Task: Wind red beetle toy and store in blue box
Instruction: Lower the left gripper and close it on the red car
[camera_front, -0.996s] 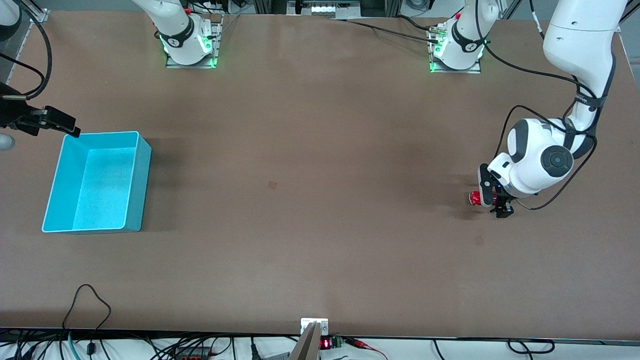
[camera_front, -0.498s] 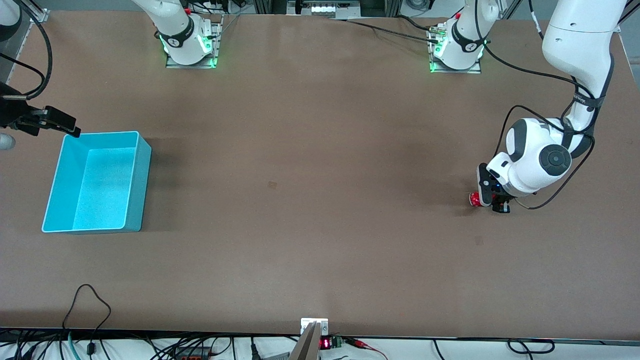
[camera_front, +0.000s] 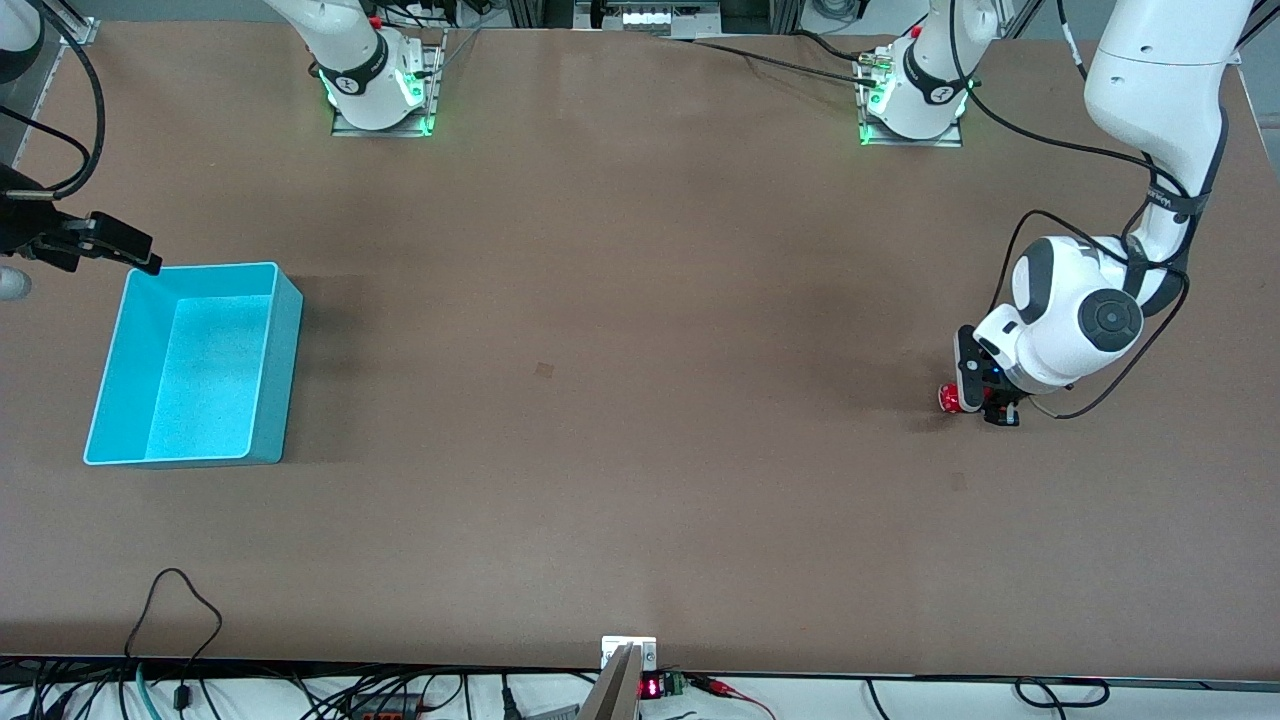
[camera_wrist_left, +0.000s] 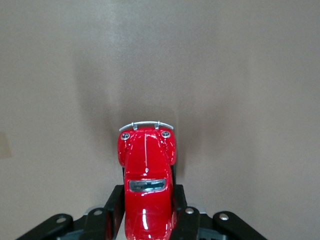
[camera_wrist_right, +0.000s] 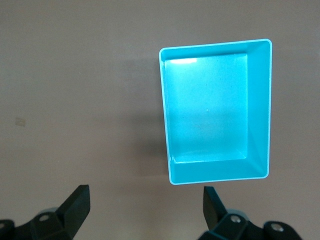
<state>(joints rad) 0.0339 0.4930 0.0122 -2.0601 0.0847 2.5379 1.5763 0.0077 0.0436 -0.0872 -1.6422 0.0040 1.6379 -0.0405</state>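
Observation:
The red beetle toy (camera_front: 948, 398) sits low at the table, toward the left arm's end. My left gripper (camera_front: 975, 400) is shut on it; in the left wrist view the black fingers (camera_wrist_left: 114, 205) press both sides of the toy (camera_wrist_left: 146, 170), whose silvery bumper points away from the hand. The blue box (camera_front: 280, 370) stands empty at the right arm's end of the table. My right gripper (camera_front: 130, 250) hangs open and empty above the table beside the box's corner. In the right wrist view the box (camera_wrist_right: 220, 172) lies just past the open right gripper (camera_wrist_right: 145, 195).
The brown table (camera_front: 620, 400) is bare between the toy and the box. The arm bases (camera_front: 380, 90) stand along the edge farthest from the front camera. Cables (camera_front: 180, 610) lie at the edge nearest it.
My left gripper's fingers have drawn in onto the toy and the hand has shifted slightly. The toy, the box and the right arm have not moved.

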